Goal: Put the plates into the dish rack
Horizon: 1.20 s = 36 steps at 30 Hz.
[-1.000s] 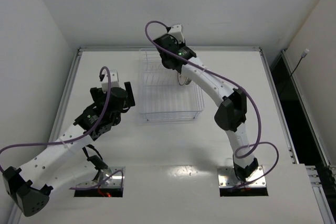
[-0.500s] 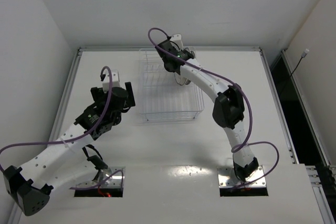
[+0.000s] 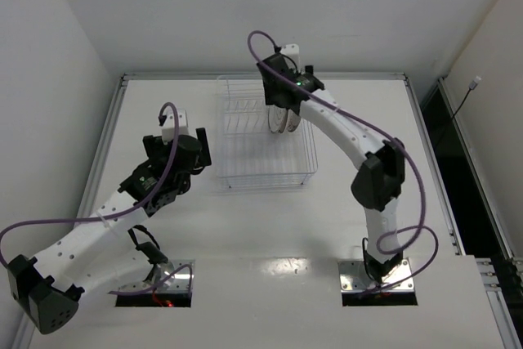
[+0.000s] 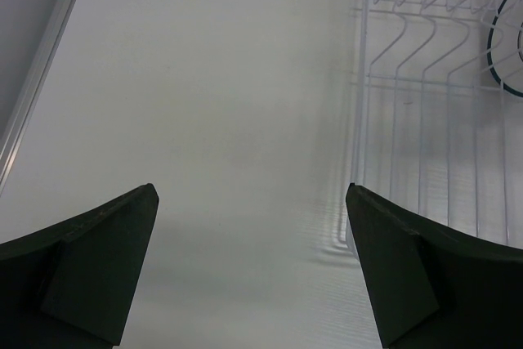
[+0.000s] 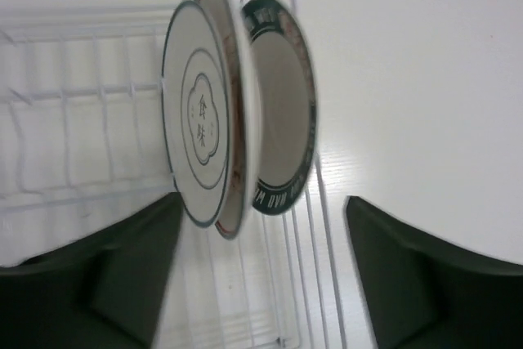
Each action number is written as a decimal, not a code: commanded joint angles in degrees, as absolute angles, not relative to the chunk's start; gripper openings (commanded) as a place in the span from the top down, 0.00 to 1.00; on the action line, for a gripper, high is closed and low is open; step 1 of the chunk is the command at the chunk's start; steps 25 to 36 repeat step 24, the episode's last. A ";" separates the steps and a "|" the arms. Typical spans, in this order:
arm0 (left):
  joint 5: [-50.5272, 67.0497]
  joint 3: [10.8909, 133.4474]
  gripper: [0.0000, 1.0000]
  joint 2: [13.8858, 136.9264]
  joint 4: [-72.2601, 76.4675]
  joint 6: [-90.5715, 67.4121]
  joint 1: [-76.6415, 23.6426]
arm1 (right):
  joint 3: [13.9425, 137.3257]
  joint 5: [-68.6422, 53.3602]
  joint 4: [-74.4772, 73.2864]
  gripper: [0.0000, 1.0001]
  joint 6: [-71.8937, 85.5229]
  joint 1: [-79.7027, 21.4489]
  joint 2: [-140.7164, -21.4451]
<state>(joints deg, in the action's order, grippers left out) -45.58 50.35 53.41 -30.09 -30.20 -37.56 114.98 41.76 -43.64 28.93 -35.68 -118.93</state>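
Observation:
Three plates stand on edge, close together, at the far right of the wire dish rack (image 3: 265, 176). In the right wrist view they are a white plate with grey rings (image 5: 198, 132), an orange-rimmed plate (image 5: 235, 104) in the middle and a dark-rimmed plate (image 5: 282, 108). My right gripper (image 5: 263, 199) is open, its fingers wide on either side of the plates' edges and touching none of them. From above it hangs over the plates (image 3: 282, 118). My left gripper (image 4: 252, 190) is open and empty over bare table, just left of the rack (image 4: 409, 79).
The rack's other prong rows (image 5: 82, 91) left of the plates hold nothing. A raised metal rim (image 3: 114, 120) borders the table on the left, with white walls behind.
My right gripper has opened and let go of a plate, which now stands in the rack. Its wrist drew back to the right and the elbow swung right. The left arm barely moved.

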 commanded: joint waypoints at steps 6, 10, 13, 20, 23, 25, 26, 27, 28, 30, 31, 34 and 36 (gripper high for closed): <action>-47.90 50.45 0.00 54.40 -28.21 -29.53 -37.18 | 111.63 38.16 -41.92 0.00 28.56 -28.85 -99.77; -47.90 50.45 0.00 54.40 -28.21 -29.53 -37.18 | 107.41 34.55 -41.92 0.00 27.95 -26.46 -97.30; -49.04 50.45 0.00 54.40 -28.74 -30.06 -37.18 | 104.95 33.40 -41.22 0.00 26.46 -25.75 -95.19; -49.66 50.45 0.00 55.45 -29.27 -30.59 -37.18 | 102.30 32.62 -40.00 0.00 26.46 -23.21 -92.11; -49.66 50.45 0.00 56.07 -29.79 -31.11 -37.18 | 101.60 31.73 -39.99 0.00 26.46 -22.59 -91.58; -50.18 50.45 0.00 56.07 -29.79 -31.11 -37.18 | 101.60 31.73 -39.99 0.00 26.46 -22.59 -91.58; -50.18 50.45 0.00 56.07 -29.79 -31.11 -37.18 | 101.60 31.73 -39.99 0.00 26.46 -22.59 -91.58; -50.18 50.45 0.00 56.07 -29.79 -31.11 -37.18 | 101.60 31.73 -39.99 0.00 26.46 -22.59 -91.58; -50.18 50.45 0.00 56.07 -29.79 -31.11 -37.18 | 101.60 31.73 -39.99 0.00 26.46 -22.59 -91.58; -50.18 50.45 0.00 56.07 -29.79 -31.11 -37.18 | 101.60 31.73 -39.99 0.00 26.46 -22.59 -91.58; -50.18 50.45 0.00 56.07 -29.79 -31.11 -37.18 | 101.60 31.73 -39.99 0.00 26.46 -22.59 -91.58; -50.18 50.45 0.00 56.07 -29.79 -31.11 -37.18 | 101.60 31.73 -39.99 0.00 26.46 -22.59 -91.58; -50.18 50.45 0.00 56.07 -29.79 -31.11 -37.18 | 101.60 31.73 -39.99 0.00 26.46 -22.59 -91.58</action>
